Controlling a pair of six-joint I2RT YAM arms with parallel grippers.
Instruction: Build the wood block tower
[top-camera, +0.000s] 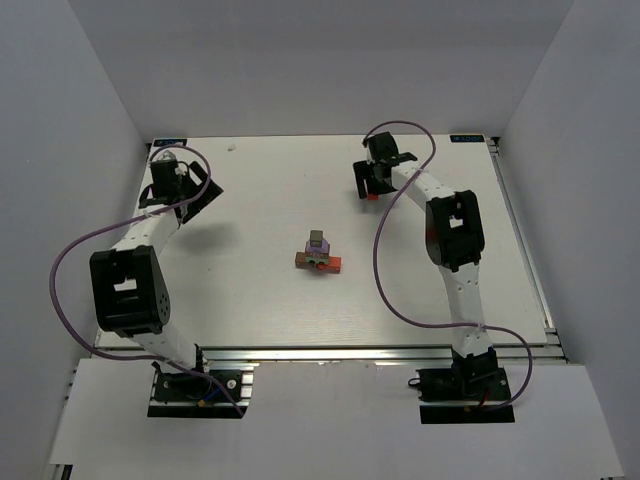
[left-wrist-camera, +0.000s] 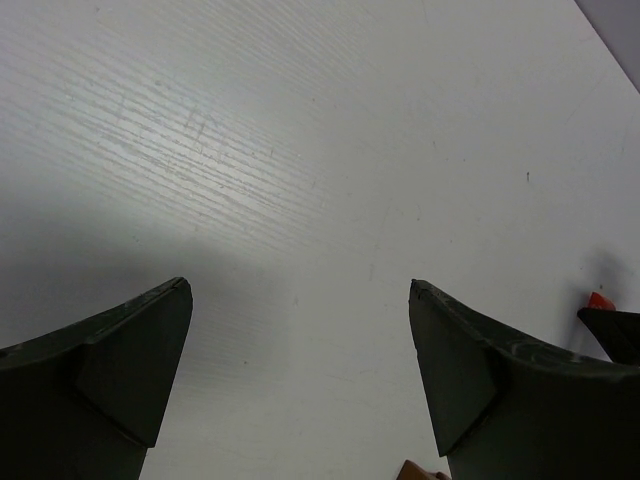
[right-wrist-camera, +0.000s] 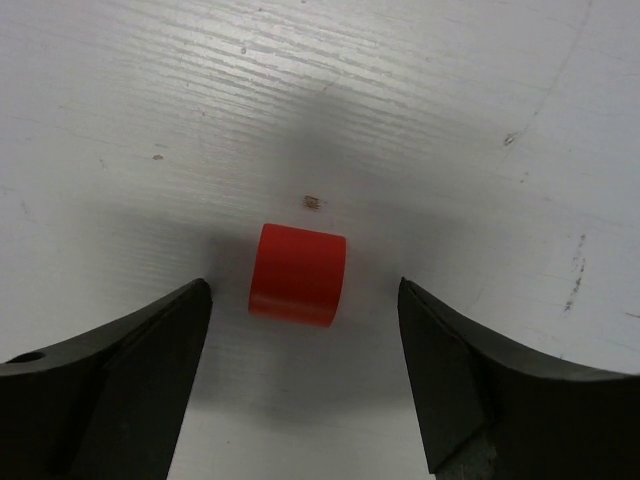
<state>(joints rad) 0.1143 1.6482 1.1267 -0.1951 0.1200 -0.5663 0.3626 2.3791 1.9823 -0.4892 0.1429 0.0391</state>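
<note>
At the far left of the white table (top-camera: 260, 200), the left arm's black two-finger gripper (top-camera: 192, 193) is seen released, its dull, wedge-shaped plastic fingers (left-wrist-camera: 130, 360) spread wide over bare board with nothing between them. The board is shown as a matte white sheet with a fine streaked grain, a few dark specks and faint scuffs. It is edged by metal rails and enclosed by plain pale grey walls (top-camera: 60, 150) on three sides. Near the middle of the table stands the tower (top-camera: 319, 254), a small stack of painted wooden blocks. A brown bar and a red bar are laid lowest, side by side, with lilac and green pieces above them and a dark grey cube set on top. Right of centre, near the back of the table, the right arm's black gripper (right-wrist-camera: 305, 285) is held unclenched over a small matte red wooden block with rounded edges (right-wrist-camera: 298, 272). The block lies on the table between the fingers, and a gap is visible on either side.
</note>
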